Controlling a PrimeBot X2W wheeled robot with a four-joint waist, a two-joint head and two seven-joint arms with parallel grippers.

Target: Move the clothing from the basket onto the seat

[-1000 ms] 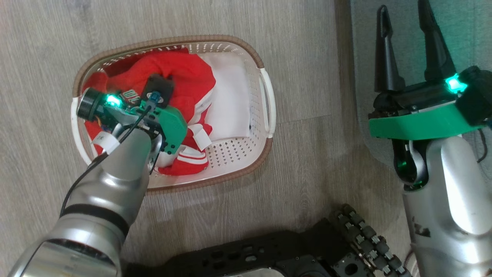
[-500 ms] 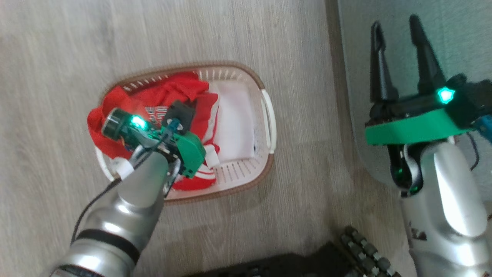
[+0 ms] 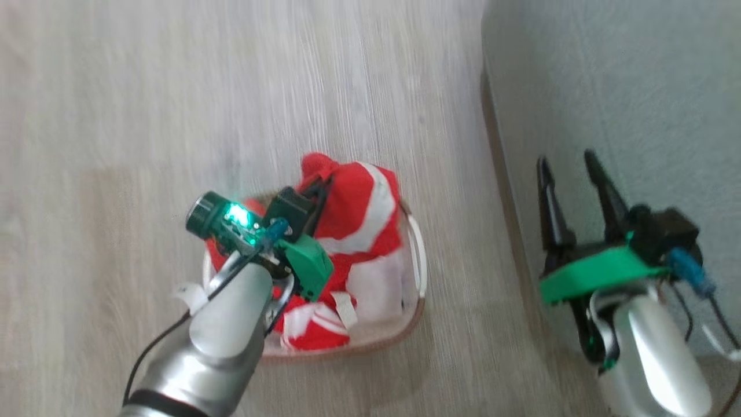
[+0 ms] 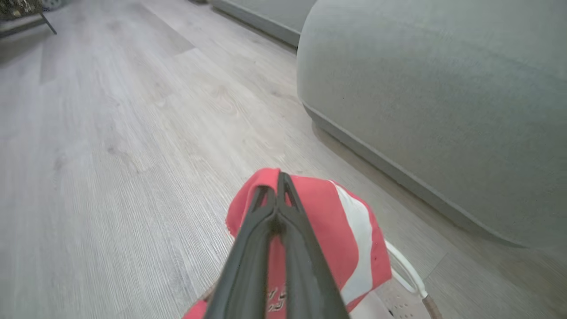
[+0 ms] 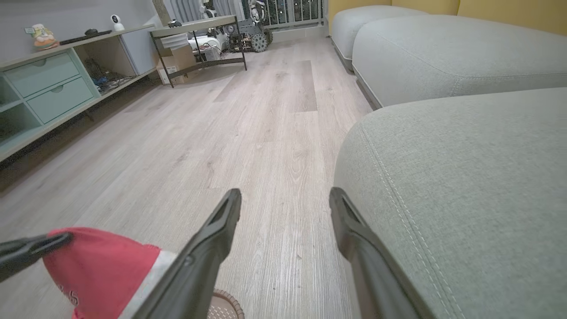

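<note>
My left gripper point(image 3: 315, 186) is shut on a red garment with white panels, the clothing point(image 3: 362, 211), and holds it up above the cream basket point(image 3: 418, 258). In the left wrist view the shut fingertips point(image 4: 280, 178) pinch the top fold of the clothing point(image 4: 350, 221), which hangs down over the basket's white handle point(image 4: 405, 270). More red and white fabric point(image 3: 310, 327) lies in the basket. The grey-green seat point(image 3: 608, 87) is on the right. My right gripper point(image 3: 566, 159) hangs open beside the seat's edge with nothing between its fingers point(image 5: 284, 195).
Pale wooden floor point(image 3: 173, 116) lies around the basket. In the right wrist view a shelf unit with drawers point(image 5: 44, 84) lines the left wall, a metal-framed low table point(image 5: 199, 26) stands at the back, and a second sofa cushion point(image 5: 443, 53) lies beyond the seat.
My left gripper has shut on the red garment and lifted it out of the basket. The head camera has risen and shifted. The right gripper stays open.
</note>
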